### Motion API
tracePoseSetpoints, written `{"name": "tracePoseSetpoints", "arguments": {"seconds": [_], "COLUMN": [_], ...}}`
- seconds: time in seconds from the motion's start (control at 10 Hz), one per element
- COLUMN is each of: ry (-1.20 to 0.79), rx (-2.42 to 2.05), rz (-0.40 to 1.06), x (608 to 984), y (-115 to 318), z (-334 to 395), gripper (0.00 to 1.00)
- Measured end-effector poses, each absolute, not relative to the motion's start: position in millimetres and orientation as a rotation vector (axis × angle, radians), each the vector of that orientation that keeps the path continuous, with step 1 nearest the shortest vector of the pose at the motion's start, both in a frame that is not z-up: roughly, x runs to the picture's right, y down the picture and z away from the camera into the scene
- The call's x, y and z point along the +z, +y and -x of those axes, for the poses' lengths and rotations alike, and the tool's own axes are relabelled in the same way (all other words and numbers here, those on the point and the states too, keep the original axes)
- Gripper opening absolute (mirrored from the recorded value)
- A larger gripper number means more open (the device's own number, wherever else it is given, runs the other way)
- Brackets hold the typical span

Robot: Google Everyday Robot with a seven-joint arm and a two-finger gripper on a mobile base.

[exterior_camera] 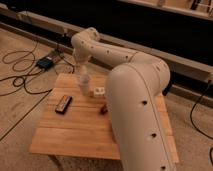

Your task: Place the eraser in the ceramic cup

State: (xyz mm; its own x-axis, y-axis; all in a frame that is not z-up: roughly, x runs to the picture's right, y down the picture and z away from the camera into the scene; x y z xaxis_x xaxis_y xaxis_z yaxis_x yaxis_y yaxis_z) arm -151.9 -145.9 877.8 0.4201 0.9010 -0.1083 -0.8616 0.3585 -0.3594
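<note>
Bulky cream-white rounded arm [135, 95], small dark screw holes, pale pincer [85, 85] over table.

One end effector [84, 86], one remote [63, 104]

single view, high behind the arm [135, 107], facing down at the table [80, 131], near

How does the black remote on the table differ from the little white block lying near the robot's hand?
The black remote is dark and long; the white block is pale and shorter. The remote lies alone towards the table's left side, while the block sits further back, just right of the gripper, which hangs well above the table, fingers shut. Both rest flat on the wooden top.
</note>
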Motion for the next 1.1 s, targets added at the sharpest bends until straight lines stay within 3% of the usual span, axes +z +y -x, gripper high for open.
{"name": "tracePoseSetpoints", "arguments": {"seconds": [0.3,0.9,1.1], "ry": [-0.106,-0.074,-0.066], "rx": [1.136,1.125,1.126], "rz": [0.402,0.439,0.441], "x": [881,889,892], "y": [-137,-116,-114], "z": [151,150,148], "gripper": [0.02,0.62,0.71]}}
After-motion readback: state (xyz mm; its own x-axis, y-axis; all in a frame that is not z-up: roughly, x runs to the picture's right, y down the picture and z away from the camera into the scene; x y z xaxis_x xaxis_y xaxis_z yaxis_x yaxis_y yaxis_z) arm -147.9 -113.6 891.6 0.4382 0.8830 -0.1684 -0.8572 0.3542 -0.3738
